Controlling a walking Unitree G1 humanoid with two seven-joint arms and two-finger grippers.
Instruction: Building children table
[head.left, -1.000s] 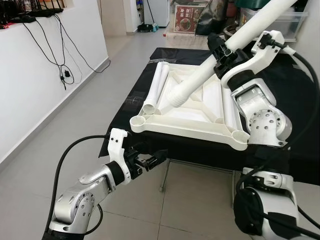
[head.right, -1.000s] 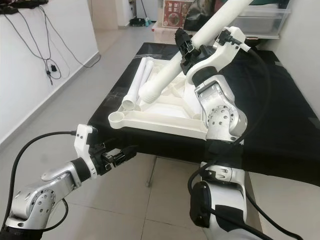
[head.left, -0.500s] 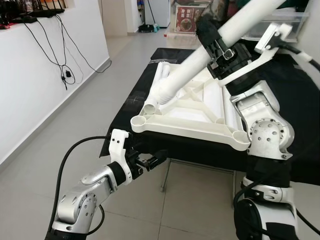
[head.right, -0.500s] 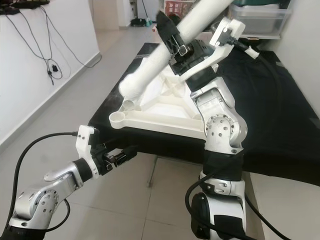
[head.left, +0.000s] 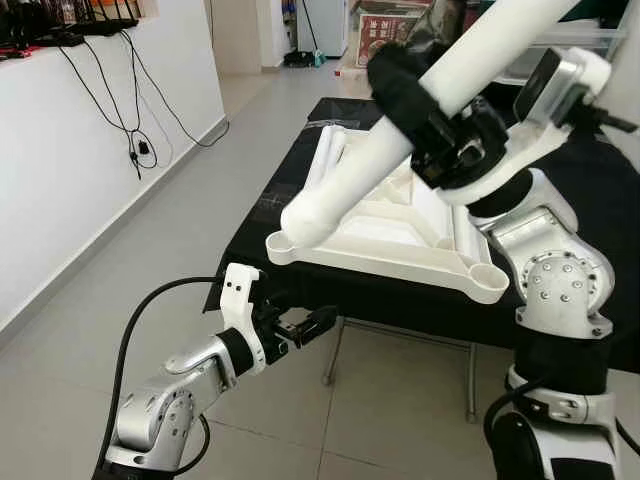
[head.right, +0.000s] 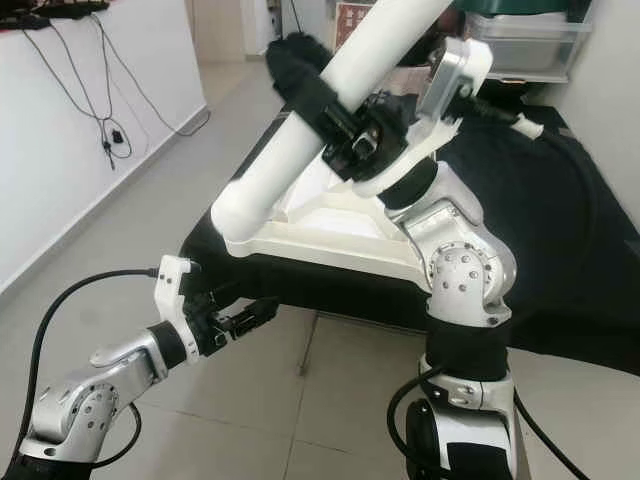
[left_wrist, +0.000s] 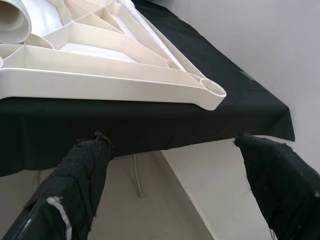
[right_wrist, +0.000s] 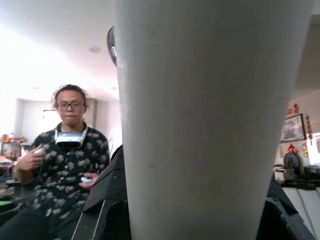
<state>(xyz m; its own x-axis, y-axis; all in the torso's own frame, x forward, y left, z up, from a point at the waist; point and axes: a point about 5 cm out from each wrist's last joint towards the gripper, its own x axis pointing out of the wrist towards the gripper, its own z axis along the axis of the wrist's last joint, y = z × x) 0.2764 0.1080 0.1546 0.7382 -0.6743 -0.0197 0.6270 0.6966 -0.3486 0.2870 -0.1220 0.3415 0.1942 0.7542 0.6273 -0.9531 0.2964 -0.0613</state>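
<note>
A white plastic tabletop (head.left: 400, 262) lies upside down on a black-clothed table (head.left: 590, 170), ribs and corner sockets facing up. My right gripper (head.left: 412, 100) is shut on a long white table leg (head.left: 350, 180) and holds it slanted above the tabletop. The leg's lower end hangs over the near-left corner socket (head.left: 282, 243) without touching it. In the right wrist view the leg (right_wrist: 210, 125) stands close between the fingers. More white legs (head.left: 322, 158) lie along the tabletop's left side. My left gripper (head.left: 310, 322) is open, low in front of the table edge, facing the tabletop (left_wrist: 100, 85).
A person (right_wrist: 65, 155) holding controllers stands beyond the right gripper in its wrist view. A white wall with hanging cables (head.left: 130, 120) runs along the left. Boxes (head.left: 385, 25) stand behind the table. Thin metal table legs (head.left: 335, 350) rise from the tiled floor.
My right arm has swung the held leg up and leftward, so its lower end moved from over the tabletop's middle to the near-left corner. The left gripper has barely moved.
</note>
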